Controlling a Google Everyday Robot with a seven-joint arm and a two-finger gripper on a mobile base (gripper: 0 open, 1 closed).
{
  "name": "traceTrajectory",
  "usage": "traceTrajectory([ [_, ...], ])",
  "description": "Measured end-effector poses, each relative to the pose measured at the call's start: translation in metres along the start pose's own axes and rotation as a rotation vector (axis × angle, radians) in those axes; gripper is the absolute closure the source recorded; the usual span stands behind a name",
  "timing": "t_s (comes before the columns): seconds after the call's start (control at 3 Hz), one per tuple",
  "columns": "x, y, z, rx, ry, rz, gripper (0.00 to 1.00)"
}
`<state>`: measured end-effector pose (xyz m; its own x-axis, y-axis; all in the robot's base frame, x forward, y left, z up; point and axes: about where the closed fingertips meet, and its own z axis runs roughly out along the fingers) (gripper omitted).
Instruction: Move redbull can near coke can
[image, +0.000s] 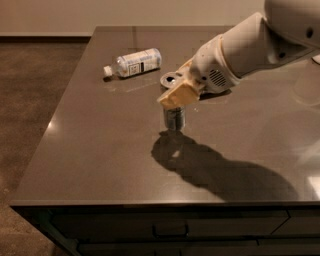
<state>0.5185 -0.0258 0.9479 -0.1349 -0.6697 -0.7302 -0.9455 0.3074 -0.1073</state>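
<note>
My gripper (175, 100) is over the middle of the dark table (100, 150), shut on the redbull can (174, 119). The slim silver-grey can stands about upright in it. Its shiny top with the tab hole shows above the tan finger (179, 93) and its lower body shows below. Its base is at or just above the tabletop, over its own shadow; I cannot tell if it touches. The coke can is not in view; it may be hidden behind the arm.
A clear plastic bottle (134, 62) with a white label lies on its side at the table's far left. The white arm (260, 45) reaches in from the upper right. The table's left and front edges drop to the floor.
</note>
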Motion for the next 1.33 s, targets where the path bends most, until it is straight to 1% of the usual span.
traceTrajectory([
  [0.33,0.013,-0.047,-0.023,0.077,0.006,0.048,1.00],
  [0.67,0.031,-0.091,-0.034,0.124,0.017,0.105,1.00],
  [1.0,0.046,-0.123,-0.035,0.143,0.011,0.158,1.00],
  [1.33,0.056,-0.144,-0.033,0.150,0.000,0.199,1.00],
])
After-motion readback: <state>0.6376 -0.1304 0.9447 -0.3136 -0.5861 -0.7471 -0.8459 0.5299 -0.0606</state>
